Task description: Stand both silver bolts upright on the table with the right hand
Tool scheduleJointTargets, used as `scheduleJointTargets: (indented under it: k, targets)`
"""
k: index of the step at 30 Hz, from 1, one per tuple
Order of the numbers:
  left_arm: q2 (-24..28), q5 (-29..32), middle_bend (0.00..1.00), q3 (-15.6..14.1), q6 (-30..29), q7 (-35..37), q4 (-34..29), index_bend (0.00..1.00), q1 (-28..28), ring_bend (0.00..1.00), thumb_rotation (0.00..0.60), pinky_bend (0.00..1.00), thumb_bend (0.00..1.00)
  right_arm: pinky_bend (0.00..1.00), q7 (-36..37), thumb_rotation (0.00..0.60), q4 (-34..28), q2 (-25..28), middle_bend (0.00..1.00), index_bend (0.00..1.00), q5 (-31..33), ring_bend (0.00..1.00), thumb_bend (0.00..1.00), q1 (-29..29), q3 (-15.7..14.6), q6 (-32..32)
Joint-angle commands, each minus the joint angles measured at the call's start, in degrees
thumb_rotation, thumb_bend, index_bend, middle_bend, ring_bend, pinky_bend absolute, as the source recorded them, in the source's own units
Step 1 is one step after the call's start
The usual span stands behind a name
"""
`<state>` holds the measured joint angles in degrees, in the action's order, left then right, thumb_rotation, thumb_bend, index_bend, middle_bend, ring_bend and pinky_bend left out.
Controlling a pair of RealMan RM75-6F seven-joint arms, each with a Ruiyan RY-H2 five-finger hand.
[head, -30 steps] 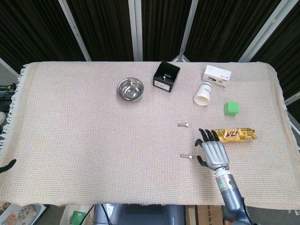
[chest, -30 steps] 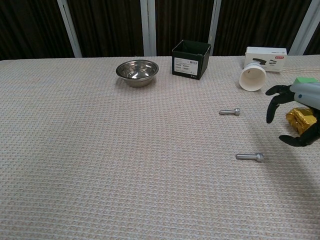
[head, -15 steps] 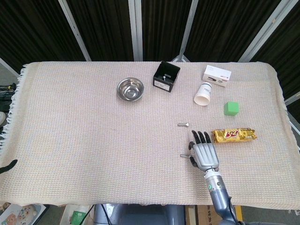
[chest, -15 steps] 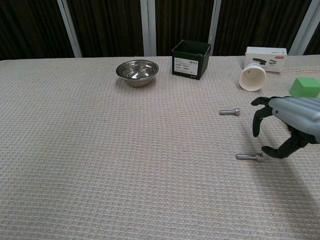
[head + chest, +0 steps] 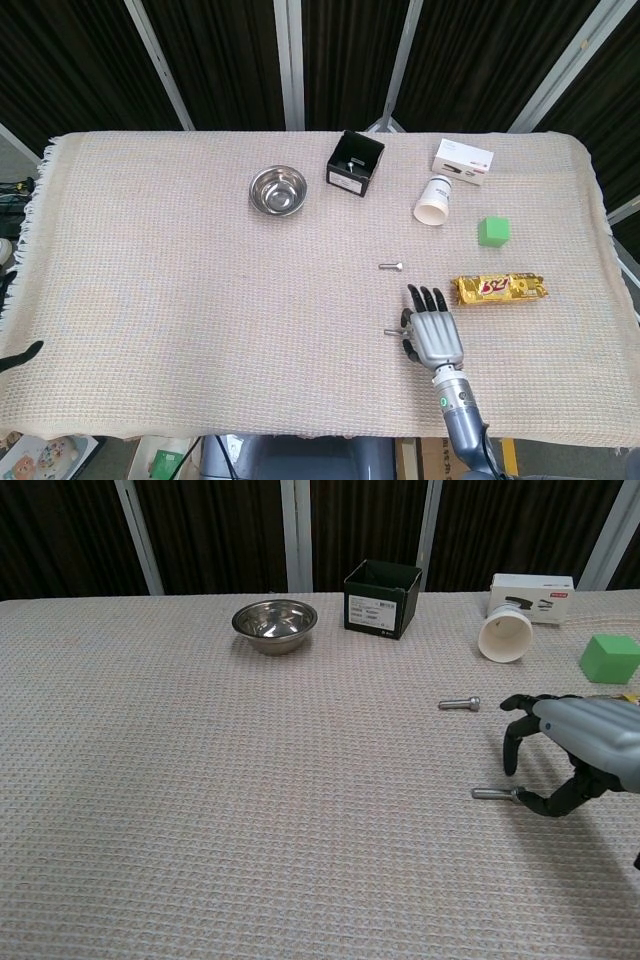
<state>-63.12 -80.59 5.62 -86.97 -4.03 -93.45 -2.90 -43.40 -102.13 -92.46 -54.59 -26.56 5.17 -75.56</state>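
Reaching toward the near silver bolt [image 5: 497, 794], the right robot hand [image 5: 575, 752] hangs low over the woven surface [image 5: 180, 280] with its fingers spread and curled downward, holding nothing. In the chest view its thumb tip sits right at the bolt's head end — touching or just short of it, I cannot tell which. That cupped pose looks chosen to straddle the head so thumb and fingers can close on it from both sides. The bolt lies flat, shank pointing to the left of the view. The far silver bolt [image 5: 391, 266] lies flat too, well apart from the first and further from the robot; neither stands yet. The gold snack bar [image 5: 501, 289] rests just beyond the hand on its outer side — close enough that a wide sweep could nudge it. The left robot hand shows only its fingertips, at the left edge of the head view.
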Motion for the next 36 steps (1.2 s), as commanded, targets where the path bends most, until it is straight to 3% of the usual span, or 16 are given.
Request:
scheduleJointTargets:
  k: [1, 18, 36]
  targets:
    - [-0.2, -0.2, 0.02, 0.0, 0.4, 0.2, 0.5, 0.10, -0.3, 0.00, 0.600, 0.00, 0.01, 0.00, 0.2, 0.600, 1.0, -1.1, 0.07, 0.49, -0.4, 0.01, 0.37, 0.1, -0.3, -0.1]
    - [-0.3, 0.1, 0.02, 0.1, 0.2, 1.0, 0.9, 0.10, -0.4, 0.00, 0.600, 0.00, 0.01, 0.00, -2.5, 0.600, 4.2, -6.3, 0.07, 0.51, 0.3, 0.01, 0.37, -1.1, 0.9, -0.5]
    - [-0.3, 0.2, 0.02, 0.2, 0.2, 0.9, 1.0, 0.10, -0.4, 0.00, 0.600, 0.00, 0.01, 0.00, -3.7, 0.600, 5.3, -7.3, 0.07, 0.54, 2.1, 0.01, 0.37, -2.0, 2.0, 0.1]
